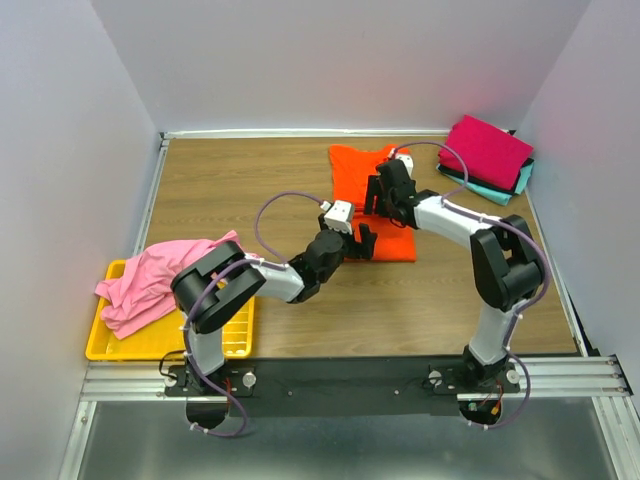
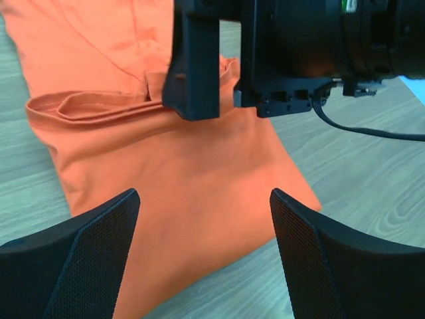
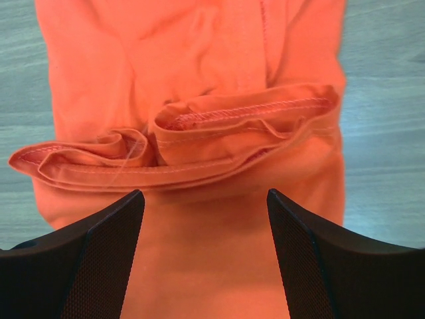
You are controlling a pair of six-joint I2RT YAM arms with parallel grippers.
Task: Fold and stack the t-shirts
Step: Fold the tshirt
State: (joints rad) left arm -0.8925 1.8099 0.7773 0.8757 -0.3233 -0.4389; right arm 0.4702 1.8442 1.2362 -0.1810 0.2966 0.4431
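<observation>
Here the orange t-shirt (image 1: 352, 178) lies partly folded on the bench (image 1: 230, 170), toward the middle of its far edge, with a doubled hem bunched across it. Both sets of jaws, on the left arm (image 1: 290, 280) and the right arm (image 1: 450, 220), hang spread and empty just above the cloth. The fold looks half done; the next move probably calls for pinching every layer at that hem. The stack, topped by the magenta t-shirt (image 1: 488, 150), waits at the far right corner. The yellow tray (image 1: 235, 335) at the near left holds the crumpled pink t-shirt (image 1: 150, 280).
</observation>
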